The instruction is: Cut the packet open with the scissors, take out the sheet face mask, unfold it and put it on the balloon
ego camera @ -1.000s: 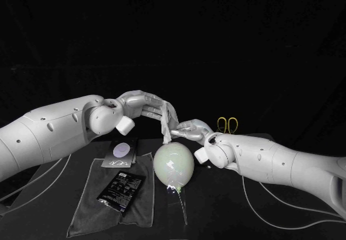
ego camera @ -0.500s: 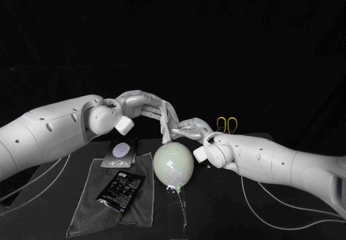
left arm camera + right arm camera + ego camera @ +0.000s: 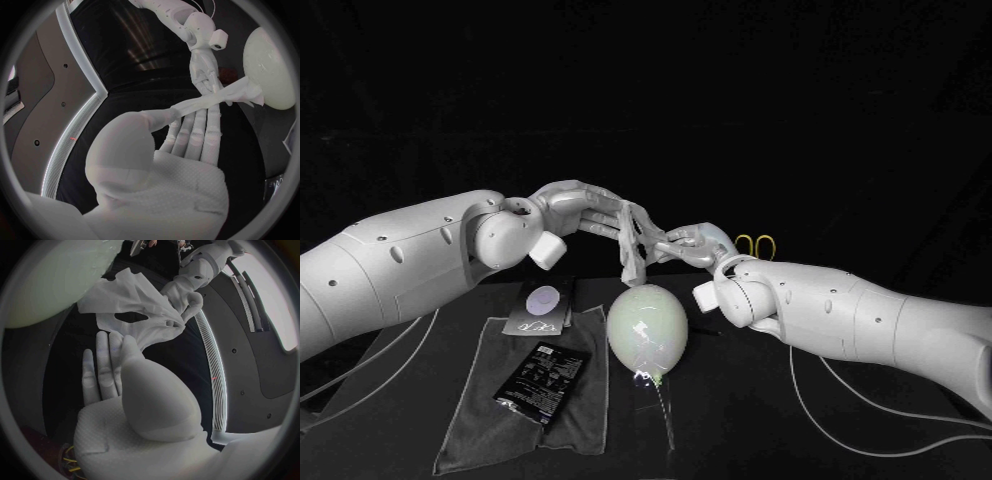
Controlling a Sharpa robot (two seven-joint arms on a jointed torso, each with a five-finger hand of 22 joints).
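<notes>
Mask (image 3: pixel 632 258) hangs bunched between left hand (image 3: pixel 584 215) and right hand (image 3: pixel 682 243), both pinching it; scissors (image 3: pixel 759 245) half hidden behind right arm.

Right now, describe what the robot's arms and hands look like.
The left arm and right arm are rounded white shells dotted with dark screws, thin white cables running beneath. The left hand and right hand are silver, with slim fingers.

A black table (image 3: pixel 733 405) fills the near part of the scene, matte and slightly paler than what lies behind it. Its far edge runs across the middle. Beyond it a black backdrop (image 3: pixel 646 100) takes up the whole far side, unlit and featureless. A grey cloth (image 3: pixel 466 430) lies flat on the near left of the table.
</notes>
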